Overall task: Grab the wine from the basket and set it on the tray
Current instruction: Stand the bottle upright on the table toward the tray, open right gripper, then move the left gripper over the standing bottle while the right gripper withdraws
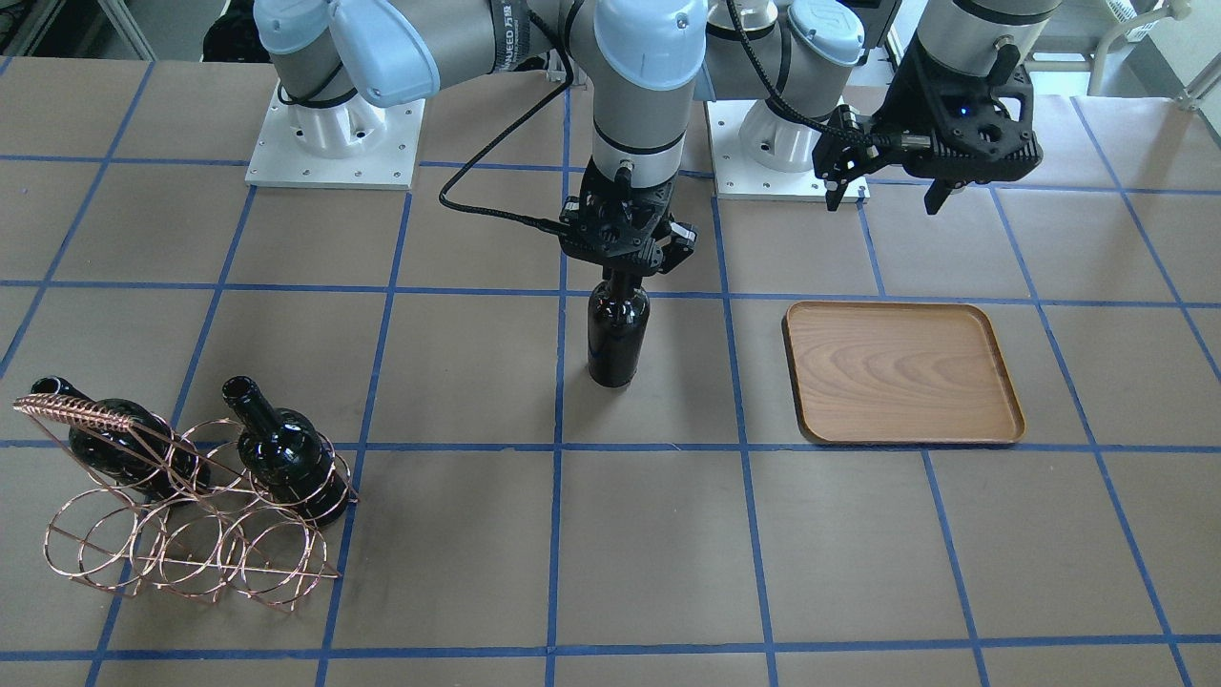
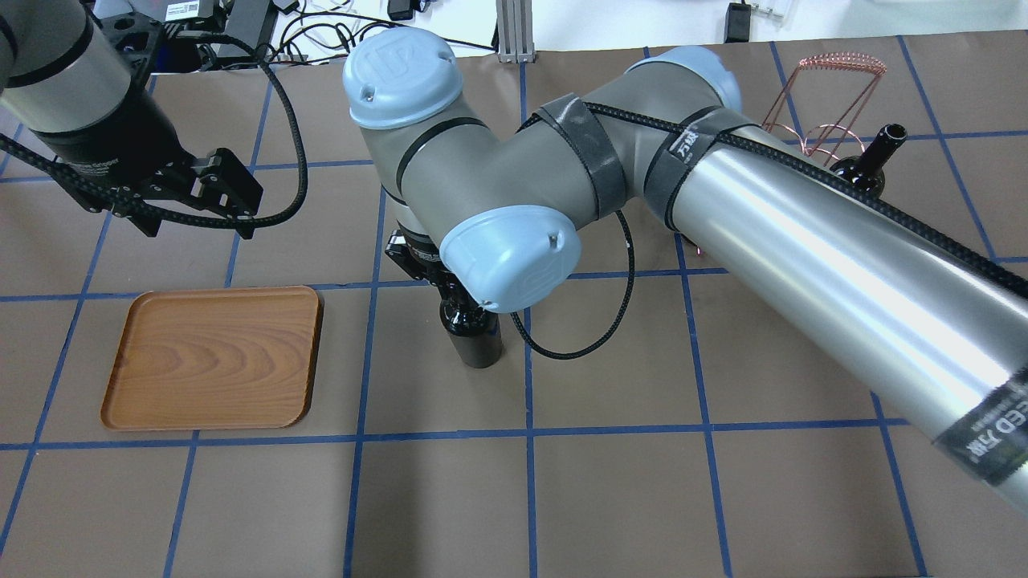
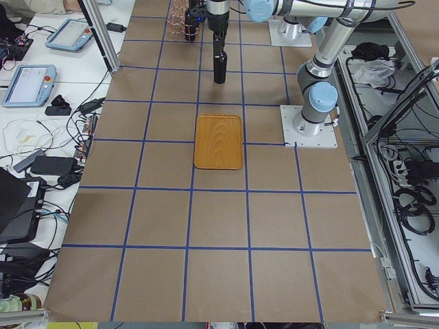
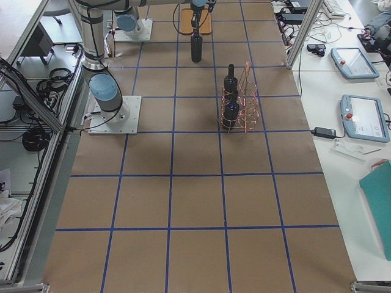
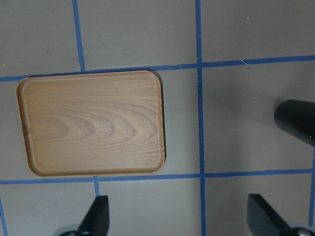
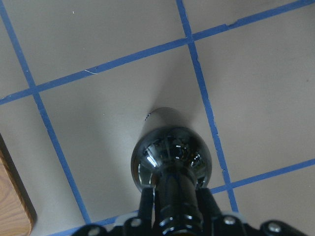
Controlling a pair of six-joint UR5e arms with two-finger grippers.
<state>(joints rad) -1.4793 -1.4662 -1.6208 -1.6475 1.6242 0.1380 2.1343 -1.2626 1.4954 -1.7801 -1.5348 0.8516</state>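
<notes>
Currently the right end effector (image 1: 625,260) is clamping the neck of the wine (image 1: 617,334), holding it upright between basket (image 1: 191,549) and tray (image 1: 901,372); the left end effector (image 1: 887,196) is hanging wide open and empty.

A dark wine bottle (image 3: 219,67) stands upright on the brown tabletop (image 3: 206,226), with the far arm's right gripper (image 3: 218,38) down over its neck. Nearer lies the wooden tray (image 3: 218,142), well apart from the bottle. A copper wire rack (image 3: 180,19) sits beyond.
</notes>
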